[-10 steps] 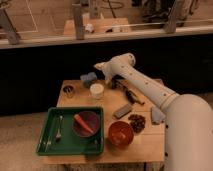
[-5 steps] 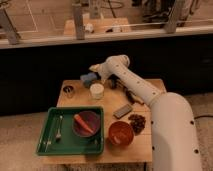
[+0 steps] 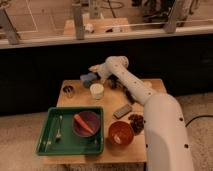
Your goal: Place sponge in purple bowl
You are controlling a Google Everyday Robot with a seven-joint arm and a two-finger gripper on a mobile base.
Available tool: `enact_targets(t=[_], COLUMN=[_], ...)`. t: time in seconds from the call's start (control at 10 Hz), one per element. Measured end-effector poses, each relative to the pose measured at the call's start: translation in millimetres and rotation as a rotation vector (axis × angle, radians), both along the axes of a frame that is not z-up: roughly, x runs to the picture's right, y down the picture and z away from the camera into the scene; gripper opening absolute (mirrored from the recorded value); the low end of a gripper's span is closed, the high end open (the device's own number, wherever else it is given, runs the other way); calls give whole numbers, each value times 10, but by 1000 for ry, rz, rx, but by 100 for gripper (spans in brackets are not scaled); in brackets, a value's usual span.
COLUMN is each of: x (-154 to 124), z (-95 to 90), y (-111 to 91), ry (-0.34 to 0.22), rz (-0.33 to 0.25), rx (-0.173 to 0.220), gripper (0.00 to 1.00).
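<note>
Change: the gripper (image 3: 95, 71) has closed in on the sponge (image 3: 87, 79), at the table's 11 o'clock.
Grip: cannot tell.
Meaning: pickup likely next; the purple bowl (image 3: 94, 120) waits at 7 o'clock.

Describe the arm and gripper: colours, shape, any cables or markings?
The arm is glossy white with smooth, rounded shells: a thick lower link, a slimmer forearm and a ball-like joint. A dark seam shows between links. No outside cables are visible; small dark dots run along the links. The gripper, beside the blue sponge, looks pale off-white.
</note>
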State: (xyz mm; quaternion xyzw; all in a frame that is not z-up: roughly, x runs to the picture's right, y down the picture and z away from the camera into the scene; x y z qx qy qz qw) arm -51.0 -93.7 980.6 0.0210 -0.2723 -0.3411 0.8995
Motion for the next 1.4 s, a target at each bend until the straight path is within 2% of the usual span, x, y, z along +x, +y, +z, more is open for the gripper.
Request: enact_targets(t=[0.6, 0.8, 1.0, 1.2, 1.3, 1.4], x=[-35, 14, 200, 365, 454, 501], z=[105, 83, -59, -222, -370, -539], y=[34, 8, -90, -142, -152, -125], ry=[-19, -29, -62, -94, -112, -126], rz=[28, 69, 157, 216, 236, 232], rx=[-27, -35, -29, -16, -3, 16], gripper=[17, 1, 0, 0, 0, 0])
